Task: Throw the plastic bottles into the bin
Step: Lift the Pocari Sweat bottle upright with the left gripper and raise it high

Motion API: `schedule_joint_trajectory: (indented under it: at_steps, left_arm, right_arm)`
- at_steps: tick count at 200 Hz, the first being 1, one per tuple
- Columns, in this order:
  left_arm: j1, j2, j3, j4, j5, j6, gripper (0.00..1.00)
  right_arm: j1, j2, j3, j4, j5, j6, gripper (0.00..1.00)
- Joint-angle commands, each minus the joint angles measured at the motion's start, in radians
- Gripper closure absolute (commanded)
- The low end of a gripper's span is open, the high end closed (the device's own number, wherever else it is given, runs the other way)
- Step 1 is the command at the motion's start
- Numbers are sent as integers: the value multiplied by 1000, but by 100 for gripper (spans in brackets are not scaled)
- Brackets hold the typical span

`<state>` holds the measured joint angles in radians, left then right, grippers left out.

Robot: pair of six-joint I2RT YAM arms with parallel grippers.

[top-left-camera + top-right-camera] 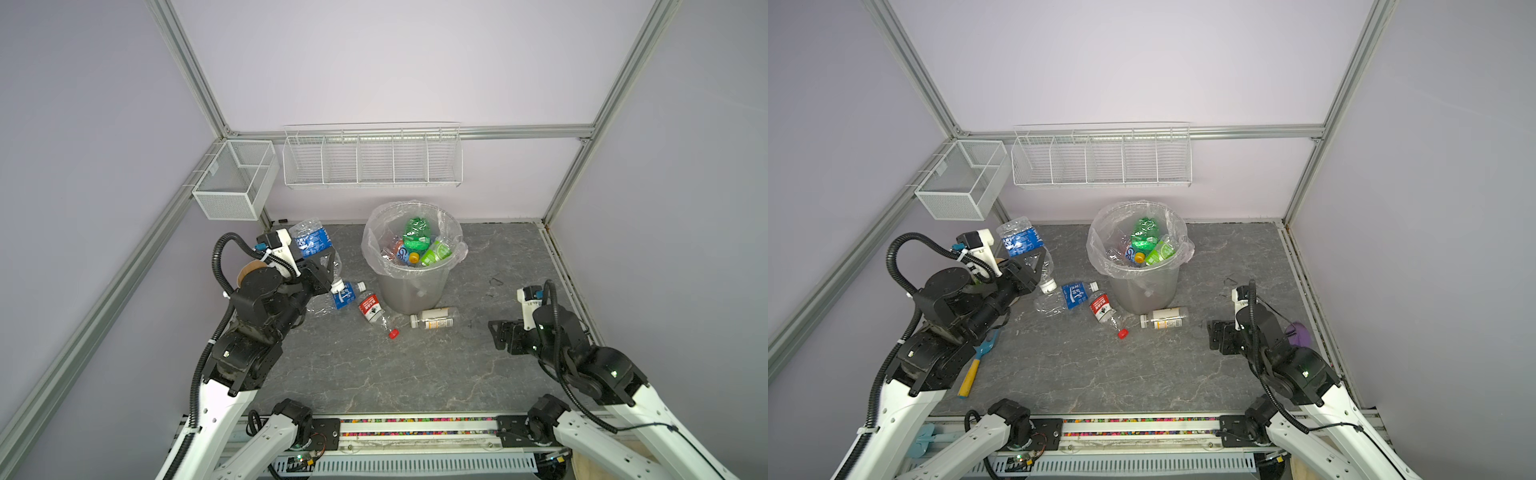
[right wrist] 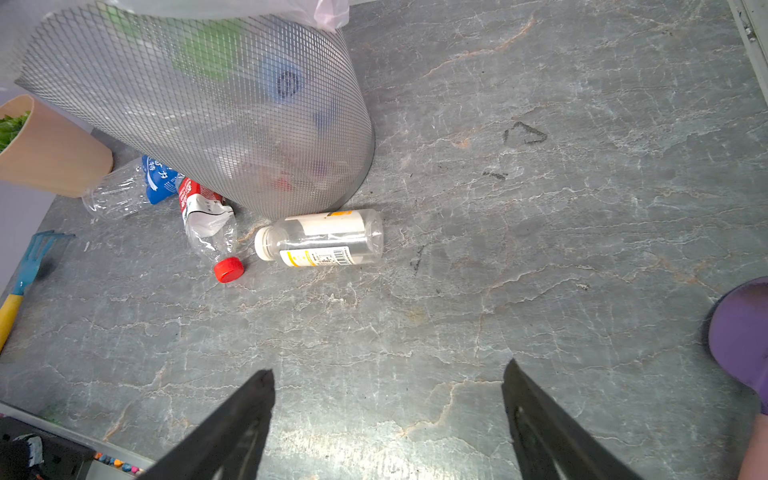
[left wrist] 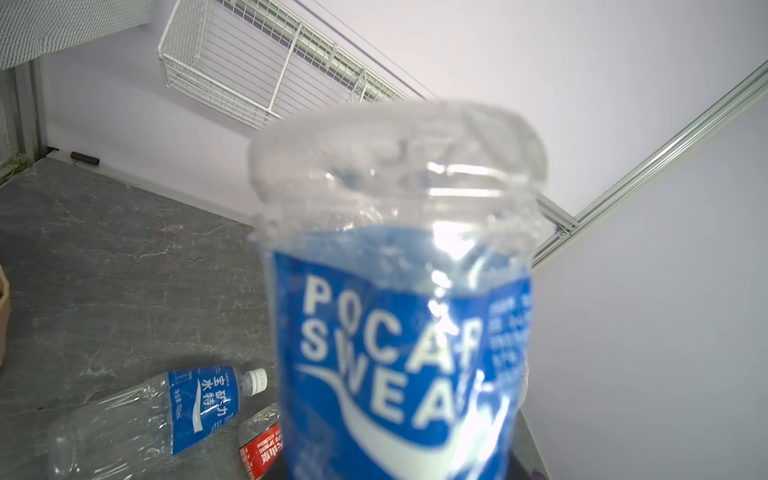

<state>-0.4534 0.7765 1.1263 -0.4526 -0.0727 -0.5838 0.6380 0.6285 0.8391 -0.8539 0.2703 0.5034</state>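
My left gripper (image 1: 323,266) (image 1: 1034,264) is shut on a clear plastic bottle with a blue label (image 1: 311,240) (image 1: 1020,241) (image 3: 395,299), held above the floor left of the bin, cap end down. The bottle hides the jaws in the left wrist view. The bin (image 1: 411,293) (image 1: 1142,293) (image 2: 208,104) is grey with a clear bag and holds several bottles (image 1: 417,243). Three bottles lie on the floor before it: blue-labelled (image 1: 345,296) (image 2: 156,178), red-labelled (image 1: 371,309) (image 2: 203,212) and white-labelled (image 1: 434,319) (image 2: 324,243). My right gripper (image 1: 498,336) (image 2: 387,370) hangs open and empty, right of them.
Two white wire baskets (image 1: 372,160) (image 1: 237,178) hang on the back and left walls. A blue rake with a yellow handle (image 1: 976,365) lies under the left arm. A tan pot (image 2: 50,153) stands left of the bin. A purple object (image 1: 1300,334) sits by the right arm.
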Motion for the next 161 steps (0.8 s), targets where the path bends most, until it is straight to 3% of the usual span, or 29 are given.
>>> schedule_joint_trajectory:
  at_steps: [1,161]
  left_arm:
    - [2,-17,42,72,18,35,89]
    - [1,-10,41,267,117,107,90]
  right_arm:
    - [-3,-17,-17,-13,19,21,12]
    - [-4,-50,-23,-27,44,30,12]
